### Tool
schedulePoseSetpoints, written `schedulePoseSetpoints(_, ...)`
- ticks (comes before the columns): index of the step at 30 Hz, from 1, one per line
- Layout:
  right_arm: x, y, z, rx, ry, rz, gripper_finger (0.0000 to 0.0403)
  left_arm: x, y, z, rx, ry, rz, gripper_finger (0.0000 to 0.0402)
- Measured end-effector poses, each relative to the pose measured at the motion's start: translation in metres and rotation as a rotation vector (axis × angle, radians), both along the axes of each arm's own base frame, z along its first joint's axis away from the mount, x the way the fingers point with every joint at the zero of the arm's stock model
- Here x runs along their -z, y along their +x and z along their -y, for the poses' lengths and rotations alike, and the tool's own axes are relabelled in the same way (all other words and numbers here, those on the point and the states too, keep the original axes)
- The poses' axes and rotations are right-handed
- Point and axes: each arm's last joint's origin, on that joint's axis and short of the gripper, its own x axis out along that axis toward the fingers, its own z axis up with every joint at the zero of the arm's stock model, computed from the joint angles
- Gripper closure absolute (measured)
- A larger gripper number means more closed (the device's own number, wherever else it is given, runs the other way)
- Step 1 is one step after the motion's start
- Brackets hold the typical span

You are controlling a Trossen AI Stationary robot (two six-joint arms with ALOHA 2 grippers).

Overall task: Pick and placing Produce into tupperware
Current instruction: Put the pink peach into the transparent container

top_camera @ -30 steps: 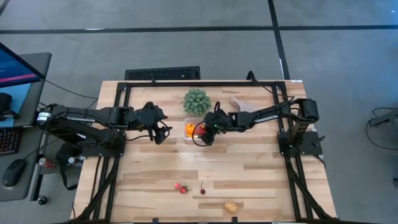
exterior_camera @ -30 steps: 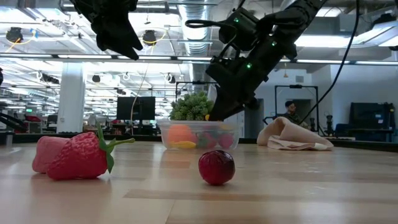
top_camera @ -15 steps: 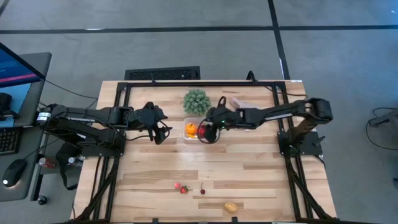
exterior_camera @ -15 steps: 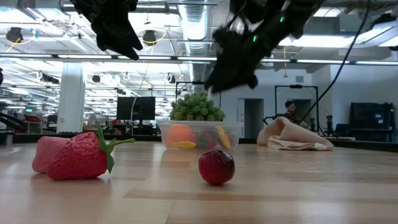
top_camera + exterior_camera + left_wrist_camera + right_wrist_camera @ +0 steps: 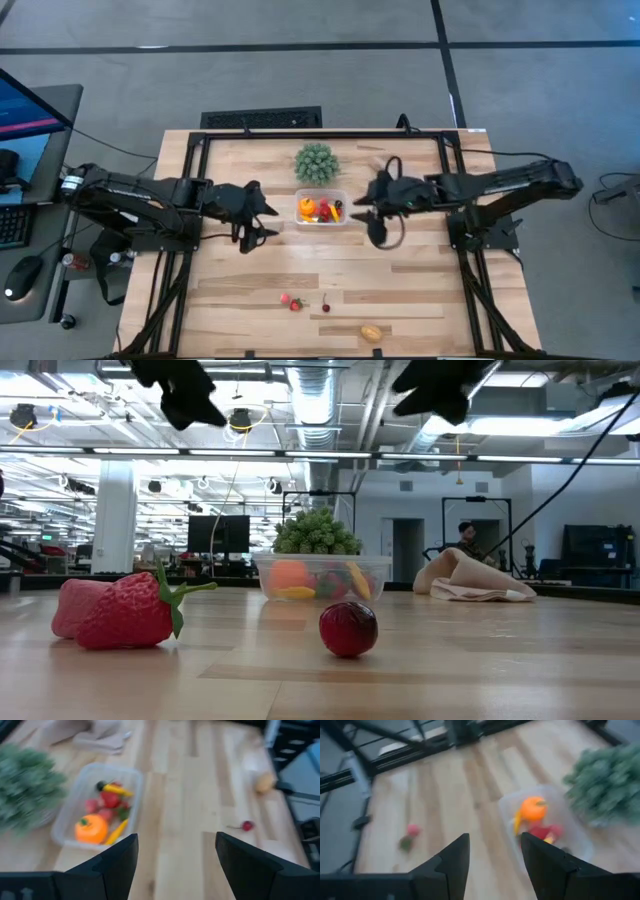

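Observation:
The clear tupperware stands mid-table in front of the green plant and holds several pieces of produce: an orange one, red ones and yellow ones. Loose produce lies near the front edge: strawberries, a dark red ball and a yellow-orange piece. My left gripper hovers open to the left of the tupperware, and my right gripper hovers open to its right. Both are high above the table. Nothing is between the fingers of either gripper.
A round green spiky plant stands just behind the tupperware. A beige cloth lies at the back right. A black frame runs along the table's far edge and sides. Bare wood lies between the tupperware and the loose produce.
My right gripper has risen out of the tupperware and drawn back toward the table's right edge, and now hangs high beside the container. My left gripper has swung a little toward the near edge. The tupperware has stayed where it was.

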Motion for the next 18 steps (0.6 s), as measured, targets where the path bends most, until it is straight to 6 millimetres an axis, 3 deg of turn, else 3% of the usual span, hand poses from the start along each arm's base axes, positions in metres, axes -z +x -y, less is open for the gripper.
schedulePoseSetpoints(10,0.006,-0.036,-0.055,-0.084,0.146,-0.182,0.0247,0.002,-0.005,0.030,0.222,-0.001,0.010,0.0145)
schedulePoseSetpoints(18,0.019,-0.074,-0.096,-0.066,0.132,-0.357,0.0262,0.046,-0.015,0.055,0.323,-0.118,-0.036,0.0145)
